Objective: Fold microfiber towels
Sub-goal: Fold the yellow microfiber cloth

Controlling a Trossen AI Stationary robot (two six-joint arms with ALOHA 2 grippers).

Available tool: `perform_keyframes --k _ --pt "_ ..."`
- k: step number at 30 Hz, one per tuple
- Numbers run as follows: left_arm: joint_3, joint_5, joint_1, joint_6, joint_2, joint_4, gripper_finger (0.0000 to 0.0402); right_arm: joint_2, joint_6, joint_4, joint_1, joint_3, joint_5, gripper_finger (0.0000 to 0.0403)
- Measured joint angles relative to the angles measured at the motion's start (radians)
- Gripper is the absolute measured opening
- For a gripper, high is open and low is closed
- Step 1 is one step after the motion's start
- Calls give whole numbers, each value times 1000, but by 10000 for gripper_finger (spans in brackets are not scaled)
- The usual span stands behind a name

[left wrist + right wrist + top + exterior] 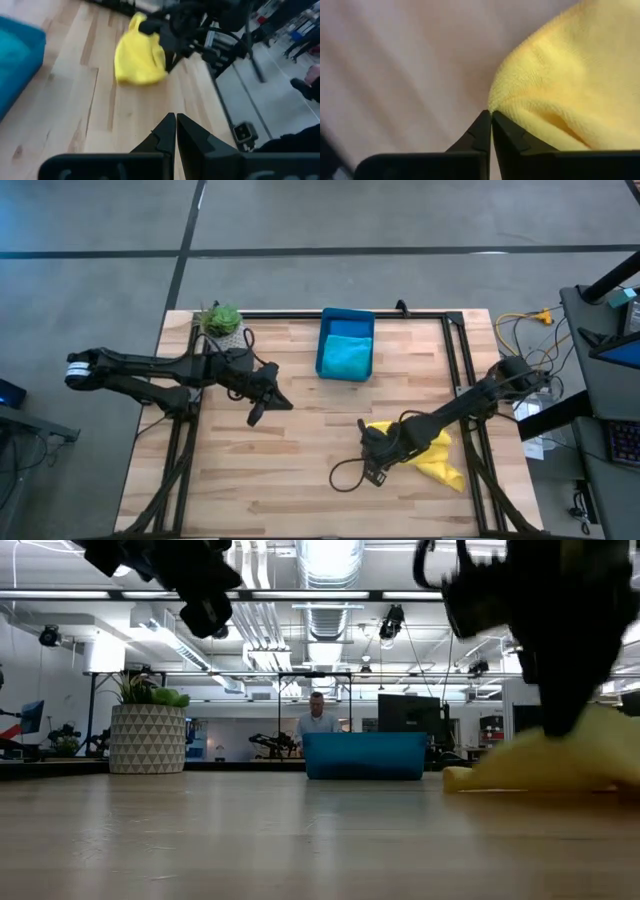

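One teal towel point(346, 356) fills the bin point(346, 320); both end effectors closed, right point(377, 463) touching yellow towel point(437, 457).

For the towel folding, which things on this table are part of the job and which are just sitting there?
Part of the job:
- yellow towel, its edge pinched by the right gripper
- teal towel, lying in the bin

Just sitting there:
- blue bin
- potted plant
- left gripper, shut, waiting above bare wood

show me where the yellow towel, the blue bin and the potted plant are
yellow towel point(440, 463): high view, on the bare cloth beside the right arm.
blue bin point(364, 756): low view, on its front wall.
potted plant point(146, 738): low view, on the patterned pot.
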Motion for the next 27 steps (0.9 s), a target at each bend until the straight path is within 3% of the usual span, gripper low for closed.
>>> perform_keyframes --k 7,15,18,27 --pt "1 4 -13 77 1 232 1 -85 -324 -3 -4 135 22 9" --pt "7 5 -70 194 60 299 8 -158 -442 -75 -77 244 26 9" --pt "7 5 -93 194 124 319 37 -168 -460 -93 -121 264 26 9" --pt "29 -37 -104 107 340 445 180 -176 -483 -90 -209 271 23 8"
